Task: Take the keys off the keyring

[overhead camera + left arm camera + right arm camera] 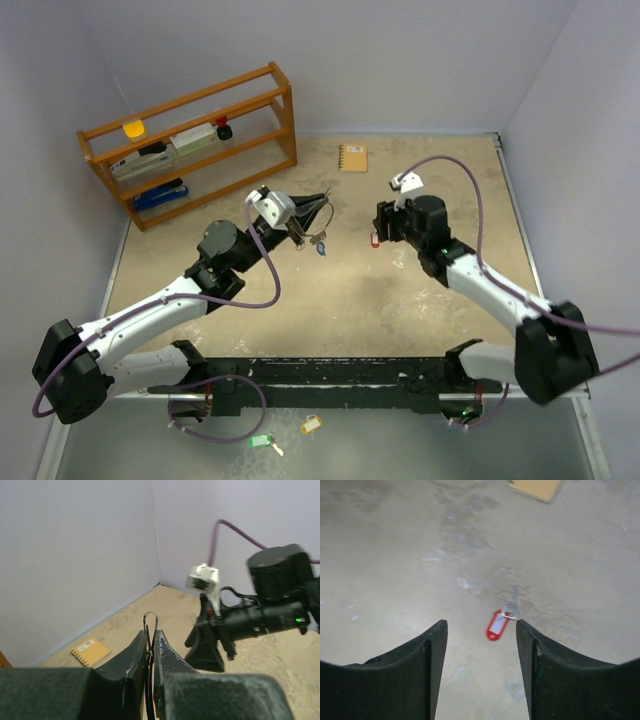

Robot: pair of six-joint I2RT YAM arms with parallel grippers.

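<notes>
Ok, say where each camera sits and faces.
Top: above and behind, looking down at the table; left arm and right arm show.
Left wrist: looks along the shut left gripper, pinching the keyring, toward a wall corner.
Right wrist: looks down through the open right gripper at the red key.
Shared: red key, top and right wrist.

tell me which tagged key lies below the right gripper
The red-tagged key, flat on the table under the right gripper. The blue one hangs at the left gripper; green and yellow lie by the arm bases.
</notes>
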